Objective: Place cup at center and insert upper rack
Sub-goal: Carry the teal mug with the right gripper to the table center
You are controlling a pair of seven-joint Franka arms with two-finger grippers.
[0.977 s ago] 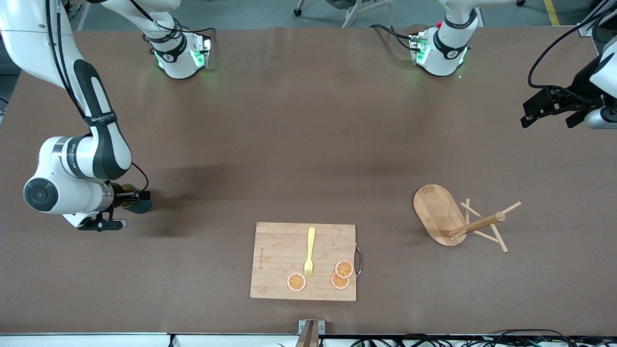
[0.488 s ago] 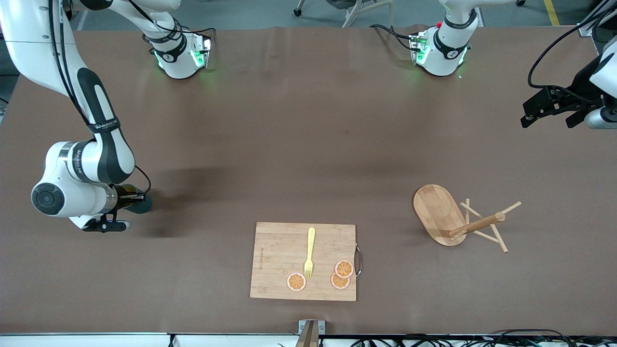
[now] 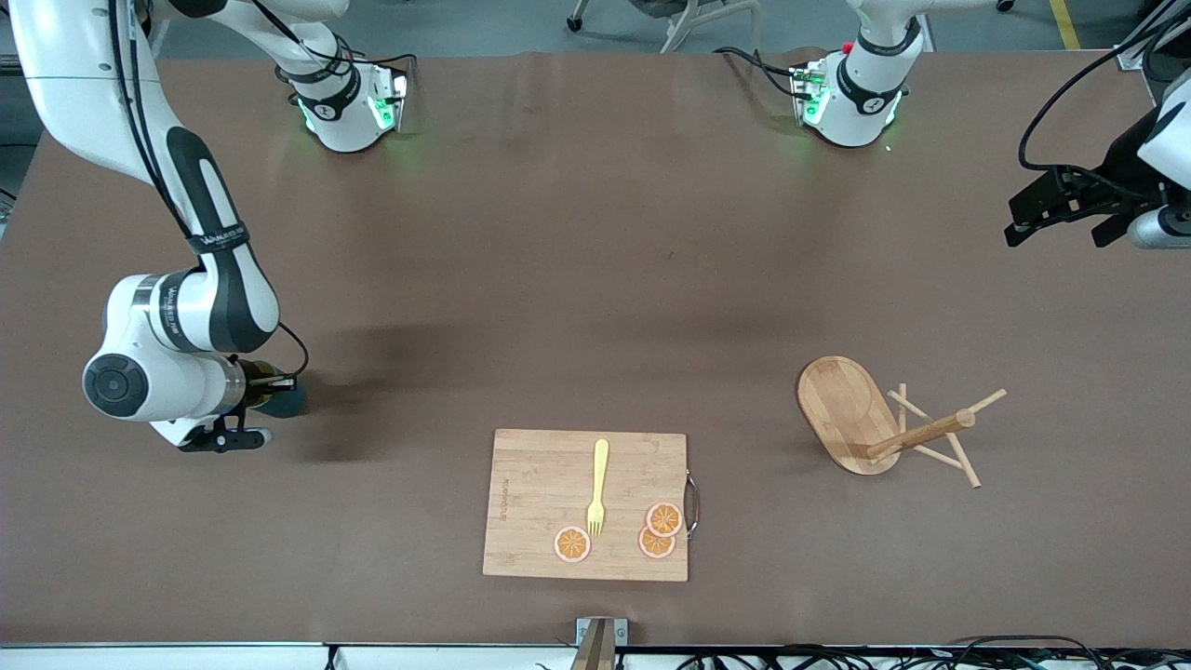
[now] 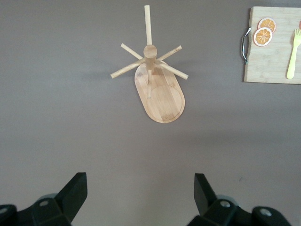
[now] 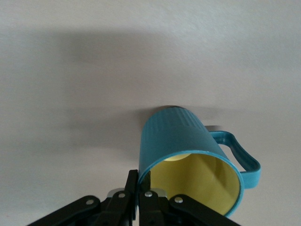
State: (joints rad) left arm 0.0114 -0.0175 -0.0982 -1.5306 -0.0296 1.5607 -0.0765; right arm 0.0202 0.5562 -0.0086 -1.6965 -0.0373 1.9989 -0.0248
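Right wrist view shows the right tool [image 5: 141, 190] clamped on the cup [image 5: 190, 155] rim, not yet at center. Left tool [image 4: 136, 195] waits spread apart over the surface [image 3: 595, 279]; the upper rack [image 3: 879, 423] stands upright, uninserted.

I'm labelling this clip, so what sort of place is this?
Probably a robotics lab test bench, not a kitchen: two arm bases bolted to a brown table, cables along its edge, and staged props, namely a cutting board with fake orange slices and an upright mug stand.
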